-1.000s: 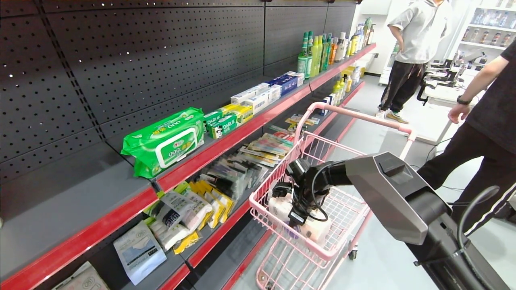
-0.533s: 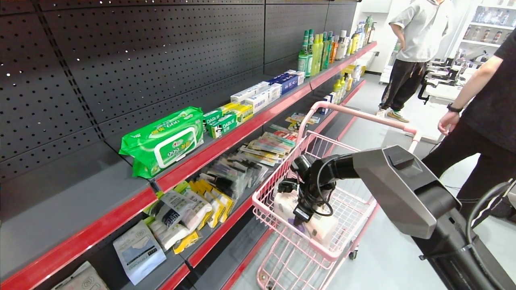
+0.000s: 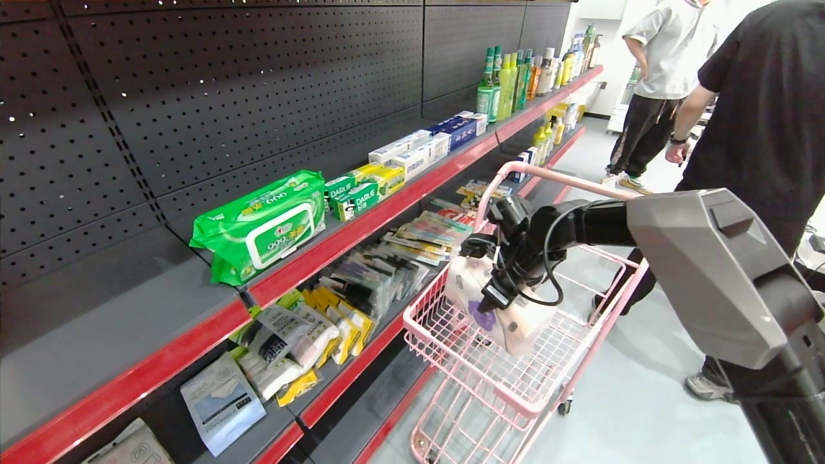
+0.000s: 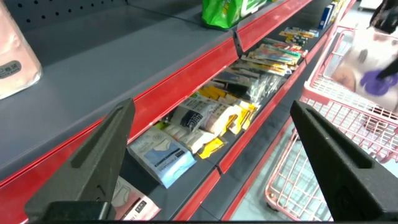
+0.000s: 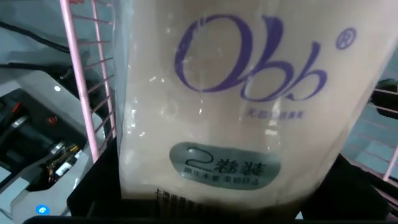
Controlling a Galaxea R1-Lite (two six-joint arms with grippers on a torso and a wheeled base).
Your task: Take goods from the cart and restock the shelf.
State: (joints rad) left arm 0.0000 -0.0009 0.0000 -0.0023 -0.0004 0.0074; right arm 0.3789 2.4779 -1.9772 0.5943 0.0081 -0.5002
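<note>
We judge the restock to be in its carrying stage. The right pincer (image 3: pixel 497 290) is clamped on the paper-roll pack (image 3: pixel 515 322), which hangs over the cart (image 3: pixel 451 353), off its wire floor and not yet past the rim on the shelf side. From the right wrist the pack (image 5: pixel 230 99) sits tight between the dark fingers. We see nothing else lying in the cart, so this may be the last of the goods.

What is left is the crossing from the cart to the shelf (image 3: pixel 129 303) and the setting down. The grey board beside the green wipes pack (image 3: pixel 264 222), well apart from the cart, has bare room.

The left pincer (image 4: pixel 211 158) hangs wide and empty over the shelf's red edge. A pink roll pack (image 4: pixel 15 56) already stands on that board, so we take part of the job as done.
</note>
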